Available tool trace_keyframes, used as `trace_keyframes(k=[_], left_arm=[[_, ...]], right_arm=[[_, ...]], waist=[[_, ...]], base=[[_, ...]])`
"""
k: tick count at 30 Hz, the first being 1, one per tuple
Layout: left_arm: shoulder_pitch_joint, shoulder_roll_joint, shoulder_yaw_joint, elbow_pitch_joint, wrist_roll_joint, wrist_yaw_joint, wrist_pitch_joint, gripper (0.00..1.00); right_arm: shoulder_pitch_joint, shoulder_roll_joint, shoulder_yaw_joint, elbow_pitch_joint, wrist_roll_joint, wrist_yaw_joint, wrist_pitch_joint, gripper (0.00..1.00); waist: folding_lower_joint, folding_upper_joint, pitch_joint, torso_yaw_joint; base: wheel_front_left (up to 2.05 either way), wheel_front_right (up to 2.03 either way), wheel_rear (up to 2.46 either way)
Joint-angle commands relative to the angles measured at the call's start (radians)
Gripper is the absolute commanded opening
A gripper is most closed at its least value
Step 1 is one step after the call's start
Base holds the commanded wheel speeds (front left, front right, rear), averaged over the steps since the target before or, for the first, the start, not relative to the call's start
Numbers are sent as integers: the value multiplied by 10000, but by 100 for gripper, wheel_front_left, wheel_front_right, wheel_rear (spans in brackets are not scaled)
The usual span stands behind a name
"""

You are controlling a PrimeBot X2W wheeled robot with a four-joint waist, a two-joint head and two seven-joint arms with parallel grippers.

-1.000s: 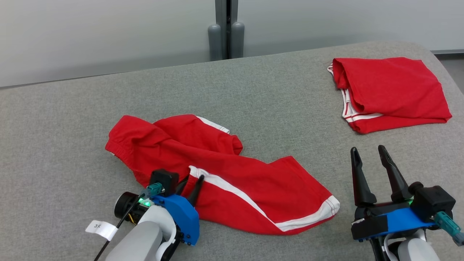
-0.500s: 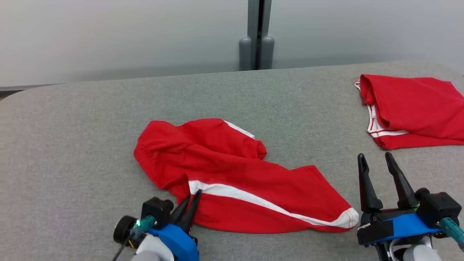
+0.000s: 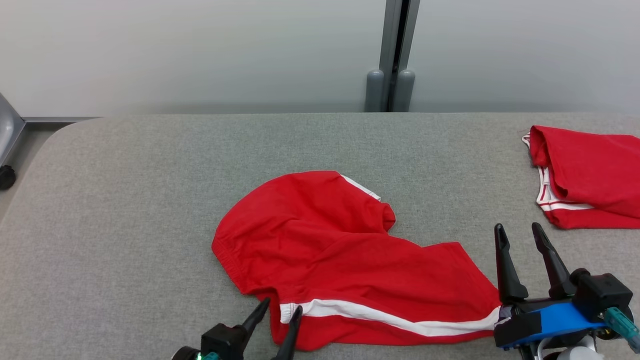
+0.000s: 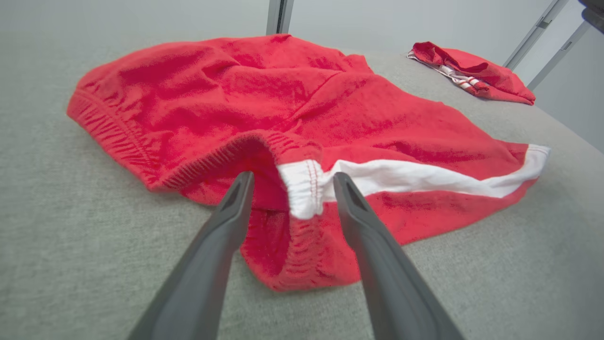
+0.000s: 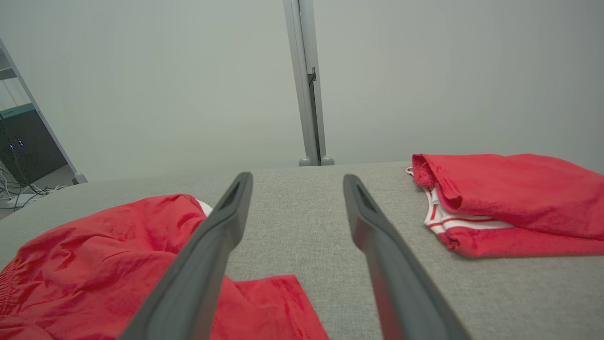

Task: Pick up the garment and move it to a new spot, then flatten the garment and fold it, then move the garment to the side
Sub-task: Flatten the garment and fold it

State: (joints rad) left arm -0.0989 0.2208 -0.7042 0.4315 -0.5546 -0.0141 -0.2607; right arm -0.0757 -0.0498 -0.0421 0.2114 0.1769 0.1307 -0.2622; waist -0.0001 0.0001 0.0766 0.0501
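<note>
Grey woven fabric covers the wide tabletop [image 3: 150,200] under both arms. The crumpled red cotton shorts with a white side stripe [image 3: 340,250] lie on it, spreading ahead of the left end effector [image 3: 280,312] and across to the left of the right end effector [image 3: 518,235]. One leg hem ends just beside the base of the right one. A second red garment, folded with white trim [image 3: 590,185], sits ahead and to the right of the right end effector, well apart from the shorts.

The left end effector is released, its two dark fingers spread either side of the ribbed elastic waistband [image 4: 118,137] where the white stripe [image 4: 424,177] begins. In the left wrist view that bunched corner lies between the fingers and is not pinched. The right end effector is also released and grasps nothing, with its fingers pointing over bare tabletop.

The shorts look light, soft and limp, so they will probably sag and drag from any single hold. The doubled waistband corner between the left fingers seems the firmest place to clench. The far hem near the right end effector looks suited to a second hold, which would let the cloth be stretched flat.
</note>
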Motion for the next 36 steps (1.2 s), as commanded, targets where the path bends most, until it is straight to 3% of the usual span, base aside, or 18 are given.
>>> trace_keyframes(k=[1,11,22,36], left_arm=[[77,110,283,-389,104,149,-43,100],[624,264,2473,-2133,716,846,-50,100],[1162,113,4628,-2750,1491,1111,-52,100],[1733,-188,5545,-2033,2161,975,-51,100]], right_arm=[[128,-14,1,58,-45,2,-35,100],[231,-14,209,119,-64,2,-35,100],[513,-16,167,49,-261,2,-35,100],[1419,-14,23,-488,-763,2,402,100]], waist=[[1,-1,-102,17],[1,-1,-677,-205],[1,-1,-912,-417],[1,-1,-1058,-355]], base=[[0,0,0],[0,0,0],[0,0,0],[0,0,0]])
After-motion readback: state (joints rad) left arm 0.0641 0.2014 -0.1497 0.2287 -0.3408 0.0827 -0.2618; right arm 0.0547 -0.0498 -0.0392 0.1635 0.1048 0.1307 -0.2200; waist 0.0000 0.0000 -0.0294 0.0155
